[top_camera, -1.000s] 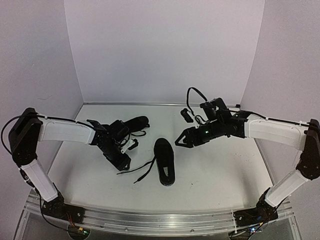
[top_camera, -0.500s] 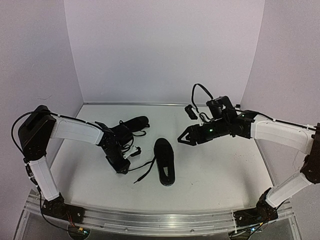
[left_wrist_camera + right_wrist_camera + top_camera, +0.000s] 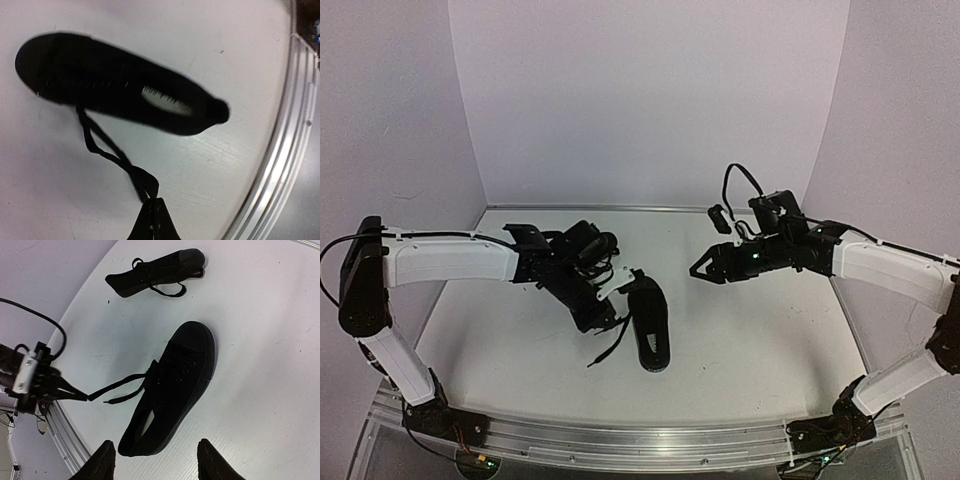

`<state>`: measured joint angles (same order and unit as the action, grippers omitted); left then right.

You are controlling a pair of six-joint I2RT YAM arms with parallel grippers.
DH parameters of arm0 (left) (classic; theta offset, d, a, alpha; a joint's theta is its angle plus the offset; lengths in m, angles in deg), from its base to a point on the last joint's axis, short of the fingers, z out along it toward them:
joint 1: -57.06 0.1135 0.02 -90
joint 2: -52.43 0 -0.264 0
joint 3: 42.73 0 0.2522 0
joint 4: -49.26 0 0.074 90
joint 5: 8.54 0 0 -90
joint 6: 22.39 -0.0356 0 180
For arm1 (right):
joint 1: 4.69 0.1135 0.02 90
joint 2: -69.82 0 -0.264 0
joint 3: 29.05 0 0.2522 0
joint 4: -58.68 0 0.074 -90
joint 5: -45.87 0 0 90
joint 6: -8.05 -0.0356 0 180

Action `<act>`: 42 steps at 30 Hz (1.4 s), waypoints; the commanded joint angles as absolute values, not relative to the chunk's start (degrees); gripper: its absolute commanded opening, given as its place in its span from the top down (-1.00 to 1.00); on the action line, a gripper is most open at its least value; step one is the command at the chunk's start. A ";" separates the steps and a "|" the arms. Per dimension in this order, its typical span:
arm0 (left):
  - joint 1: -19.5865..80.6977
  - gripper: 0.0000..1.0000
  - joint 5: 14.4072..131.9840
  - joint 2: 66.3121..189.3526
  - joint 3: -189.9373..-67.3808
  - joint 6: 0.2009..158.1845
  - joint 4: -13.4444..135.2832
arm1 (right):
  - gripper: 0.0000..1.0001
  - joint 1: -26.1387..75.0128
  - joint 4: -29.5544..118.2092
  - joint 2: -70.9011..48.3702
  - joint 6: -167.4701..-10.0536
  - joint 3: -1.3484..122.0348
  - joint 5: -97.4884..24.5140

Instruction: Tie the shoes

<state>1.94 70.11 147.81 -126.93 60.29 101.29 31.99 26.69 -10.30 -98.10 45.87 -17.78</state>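
Shoes lie untied on the counter [image 3: 770, 340]: one at frame centre [image 3: 650, 325], one farther back, upper left [image 3: 155, 271]. My left fingers [image 3: 151, 220] pinch the centre shoe's lace [image 3: 141, 177]; my right fingers [image 3: 102, 462] hang spread at right. No knot yet, I judge; all tying is left.

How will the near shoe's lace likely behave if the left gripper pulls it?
The lace is probably floppy: it bends loosely between the near shoe and the left gripper. The shoe looks light and sits flat, so it may slide rather than tip.
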 commanded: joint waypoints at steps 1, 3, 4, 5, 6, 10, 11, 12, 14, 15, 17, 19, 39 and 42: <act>0.76 1.00 62.40 147.82 -134.10 57.62 99.88 | -0.06 31.14 27.83 -7.61 -99.14 44.94 -18.86; 0.17 1.00 60.05 149.40 -136.80 56.71 99.11 | -0.06 30.56 27.74 -6.83 -99.42 44.49 -18.96; -0.22 1.00 58.88 150.38 -138.30 56.33 98.75 | -0.06 30.31 27.71 -6.42 -99.55 44.22 -18.99; -0.78 1.00 57.80 151.67 -140.14 55.77 98.48 | -0.06 29.98 27.65 -6.00 -99.64 44.02 -18.96; -1.28 1.00 56.91 152.72 -141.59 55.47 98.03 | -0.06 29.61 27.60 -5.72 -99.73 43.73 -18.93; -3.16 1.00 54.94 158.91 -148.02 54.16 97.90 | -0.05 28.41 27.48 -4.80 -100.13 42.65 -18.72; -3.34 1.00 54.83 160.20 -149.54 53.95 97.92 | -0.05 28.22 27.44 -4.58 -100.23 42.36 -18.61; -3.62 1.00 54.75 161.86 -150.77 53.63 98.05 | -0.05 28.04 27.43 -4.42 -100.31 42.16 -18.48; -4.31 1.00 55.17 164.73 -152.80 53.26 97.98 | -0.04 27.65 27.39 -4.17 -100.40 41.72 -18.32; -4.58 1.00 55.62 165.93 -153.59 53.25 97.68 | -0.04 27.47 27.36 -3.98 -100.40 41.48 -18.26; -5.08 1.00 56.10 168.10 -154.93 53.48 96.32 | -0.03 27.24 27.29 -3.69 -100.40 41.01 -18.12; -5.43 1.00 56.71 169.76 -156.01 53.98 94.71 | -0.03 26.95 27.26 -3.47 -100.45 40.57 -18.15; -3.43 -0.07 62.80 169.04 -157.25 58.29 88.95 | -0.03 25.64 27.51 -5.13 -98.35 36.34 -14.29; -1.20 -0.32 59.91 164.11 -152.78 60.04 87.68 | -0.10 25.67 28.94 -7.13 -97.85 35.32 -11.22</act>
